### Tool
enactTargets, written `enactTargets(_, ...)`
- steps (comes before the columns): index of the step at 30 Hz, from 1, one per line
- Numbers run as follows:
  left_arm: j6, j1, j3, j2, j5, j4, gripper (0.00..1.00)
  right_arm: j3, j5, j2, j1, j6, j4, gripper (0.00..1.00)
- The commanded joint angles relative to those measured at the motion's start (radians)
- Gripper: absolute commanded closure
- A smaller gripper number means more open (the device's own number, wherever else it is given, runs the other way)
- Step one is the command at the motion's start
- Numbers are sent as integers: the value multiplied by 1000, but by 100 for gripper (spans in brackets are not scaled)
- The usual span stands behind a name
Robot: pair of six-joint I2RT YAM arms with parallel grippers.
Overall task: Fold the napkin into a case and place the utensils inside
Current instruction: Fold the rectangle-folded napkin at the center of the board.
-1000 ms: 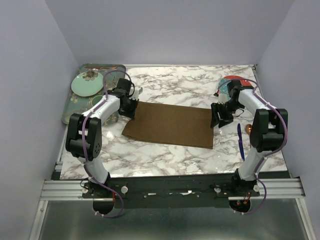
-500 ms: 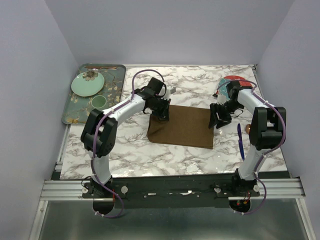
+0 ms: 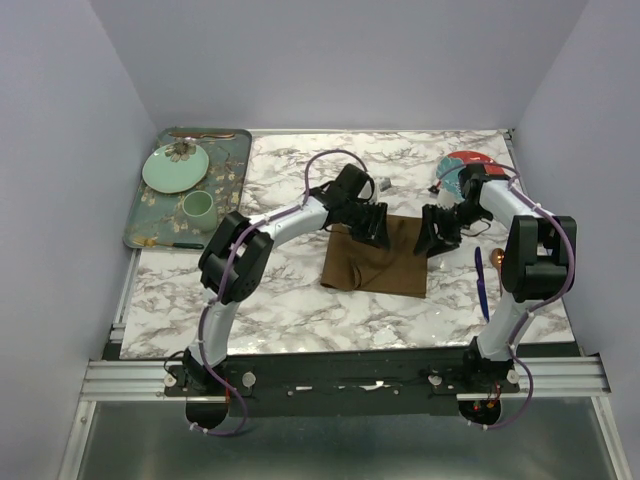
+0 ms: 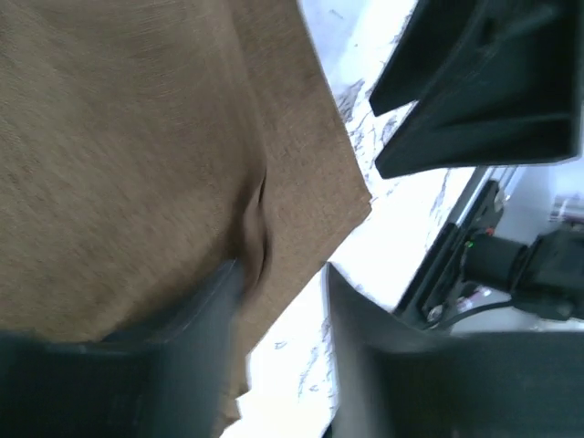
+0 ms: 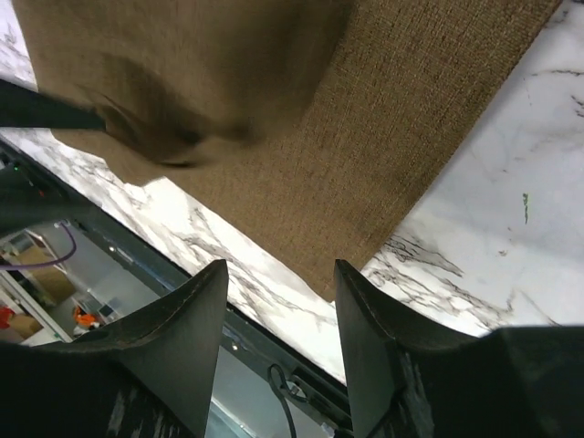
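Napkin [image 3: 375, 262]: lies near the middle of the table [image 3: 290, 300], doubled over into a shorter rectangle. Top layer loose and puckered, so probably mid-fold and not yet a narrow case.

Left end effector [image 3: 375, 225]: hangs over the cloth's far edge, partly open, nothing clamped between the fingers [image 4: 205, 315]. A small pinched crease just beside one finger, reading as a let-go rather than a grip.

Right end effector [image 3: 432, 240]: poised at the napkin's right edge, open and empty. Probably there to steady that side against sliding; contact with the cloth unclear.

Utensils: blue-handled one [image 3: 480, 285] flat on the table just right of the napkin, handy for loading. Copper round end [image 3: 497, 257] peeking out beside the right arm.
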Motion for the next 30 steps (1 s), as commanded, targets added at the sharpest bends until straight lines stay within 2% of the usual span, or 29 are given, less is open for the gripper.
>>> enactTargets(1, -4, 15, 35, -56, 88, 58, 36, 0, -52, -8, -2, 30, 25, 42)
enactTargets(3, 7, 36, 0, -117, 101, 54, 27, 9, -63, -8, -2, 39, 37, 42)
enactTargets(4, 9, 48, -18, -140, 108, 54, 26, 11, -66, -8, -3, 50, 42, 43)
enactTargets(9, 58, 165, -170, -289, 54, 2, 26, 20, -84, -1, -2, 106, 75, 45)
enactTargets(15, 173, 266, -351, -429, -6, -44, 28, -33, -25, -17, 6, 177, 158, 51)
enactTargets(21, 220, 283, -420, -489, -41, -84, 28, -29, -40, 18, 20, 222, 200, 53)
enactTargets(30, 223, 289, -425, -498, -61, -87, 28, -60, -31, 64, 59, 249, 241, 61)
